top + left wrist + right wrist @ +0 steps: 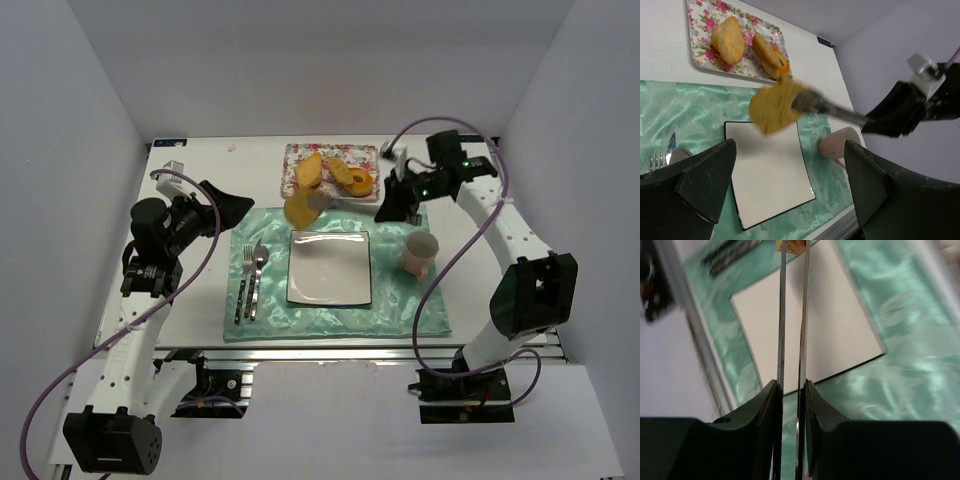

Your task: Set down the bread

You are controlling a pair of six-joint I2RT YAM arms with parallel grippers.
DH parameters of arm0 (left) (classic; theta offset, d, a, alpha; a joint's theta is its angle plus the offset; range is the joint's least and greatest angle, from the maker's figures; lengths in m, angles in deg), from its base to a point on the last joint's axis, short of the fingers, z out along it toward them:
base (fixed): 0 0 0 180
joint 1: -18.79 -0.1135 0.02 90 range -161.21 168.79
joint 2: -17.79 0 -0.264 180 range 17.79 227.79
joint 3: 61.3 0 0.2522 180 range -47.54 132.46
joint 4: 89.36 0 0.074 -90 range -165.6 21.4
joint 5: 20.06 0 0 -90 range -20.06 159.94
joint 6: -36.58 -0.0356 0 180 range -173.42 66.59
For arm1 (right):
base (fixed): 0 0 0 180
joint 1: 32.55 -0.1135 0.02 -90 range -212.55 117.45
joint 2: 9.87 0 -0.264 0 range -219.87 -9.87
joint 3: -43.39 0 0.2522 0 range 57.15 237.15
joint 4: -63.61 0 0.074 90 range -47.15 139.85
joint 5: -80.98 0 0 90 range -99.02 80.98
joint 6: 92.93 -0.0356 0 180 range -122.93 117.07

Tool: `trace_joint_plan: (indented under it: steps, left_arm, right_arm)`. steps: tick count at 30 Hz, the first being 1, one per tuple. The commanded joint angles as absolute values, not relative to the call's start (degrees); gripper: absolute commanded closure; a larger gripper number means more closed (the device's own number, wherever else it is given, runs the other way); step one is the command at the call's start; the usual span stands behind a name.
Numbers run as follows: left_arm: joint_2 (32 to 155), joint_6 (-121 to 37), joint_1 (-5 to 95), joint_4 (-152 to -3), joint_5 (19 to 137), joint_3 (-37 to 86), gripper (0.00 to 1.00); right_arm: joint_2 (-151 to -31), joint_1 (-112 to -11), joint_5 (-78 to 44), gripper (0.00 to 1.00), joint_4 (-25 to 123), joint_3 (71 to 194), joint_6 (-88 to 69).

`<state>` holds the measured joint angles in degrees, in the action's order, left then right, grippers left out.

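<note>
1. My right gripper (pixel 393 205) is squeezed narrow around a pair of long thin metal tongs (pixel 832 107). In the right wrist view the two blades run forward side by side with only a slim gap between them.
2. The tips of the metal tongs clamp one golden-yellow toasted bread slice (pixel 301 208), which is blurred. It sits over the far left corner of a glossy white square plate (pixel 330 275). It does not touch the plate.
3. Two more toasted bread slices lie on a rectangular floral tray (pixel 293 158) just beyond the plate, one to the left (pixel 310 168) and one to the right (pixel 349 177). A round orange ring-shaped piece (pixel 363 184) lies against the right one.
4. The plate rests in the middle of a crinkled teal placemat (pixel 400 310). Silver cutlery (pixel 250 280) lies to its left and a pink cup (pixel 420 253) stands to its right.
5. My left gripper (pixel 228 207) hangs by the placemat's far left corner with its jaws spread wide and nothing between them, near the held slice but apart from it.
</note>
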<state>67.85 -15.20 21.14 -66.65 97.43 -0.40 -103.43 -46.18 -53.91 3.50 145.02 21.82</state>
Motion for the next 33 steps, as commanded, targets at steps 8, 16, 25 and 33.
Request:
trace_joint_plan:
  steps: [8,16,25,33]
  left_arm:
    - [66.5,-16.2,21.0,-65.9,98.8,-2.0,0.03]
    - [67.7,-16.9,21.0,-64.3,100.4,-4.1,0.04]
    - [68.1,-17.2,21.0,-65.0,100.7,-4.3,0.04]
    - [68.6,-17.4,21.1,-65.6,100.9,-4.3,0.04]
  right_arm:
    - [-101.5,-51.1,-51.0,0.90,-18.8,138.8,54.6]
    - [-101.6,-54.5,-41.9,0.70,-12.8,135.7,47.6]
    - [-100.8,-54.5,-39.3,0.42,-6.8,136.2,40.2]
    - [-99.5,-52.2,-40.9,0.47,-2.3,140.5,35.2]
